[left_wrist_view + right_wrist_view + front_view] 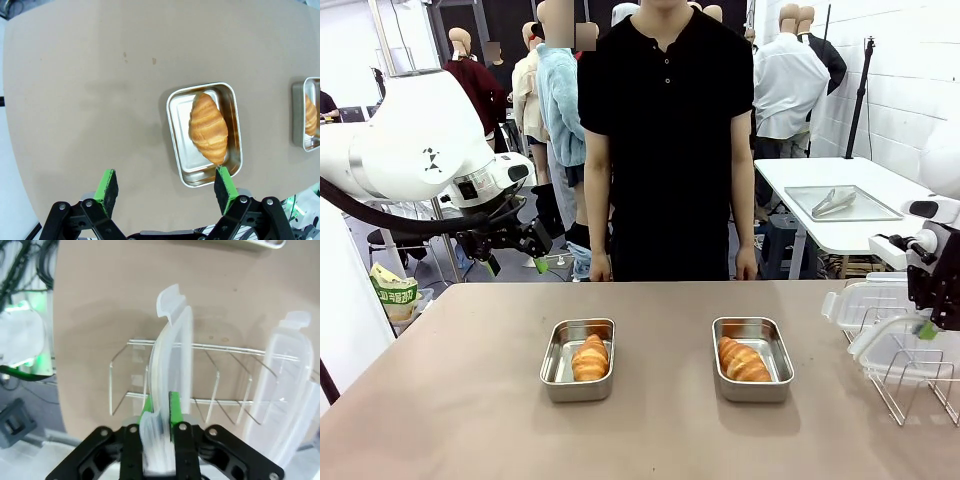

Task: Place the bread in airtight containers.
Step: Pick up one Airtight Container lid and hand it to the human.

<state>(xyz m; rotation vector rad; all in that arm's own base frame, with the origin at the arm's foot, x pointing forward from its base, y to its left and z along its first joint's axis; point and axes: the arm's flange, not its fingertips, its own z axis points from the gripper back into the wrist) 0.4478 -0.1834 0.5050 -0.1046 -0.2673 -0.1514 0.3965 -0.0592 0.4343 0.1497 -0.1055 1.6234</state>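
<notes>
Right claw (161,407): pressed onto clear lid (172,340), which is standing edge-up in rack (225,346).
Nearest target: left container (752,358), located toward robot's left; long axis is aligned across bench (660,440).
Left claw (165,186): spread.

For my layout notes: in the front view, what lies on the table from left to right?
Left tin holding bread → right tin holding bread → rack with lids.
</notes>
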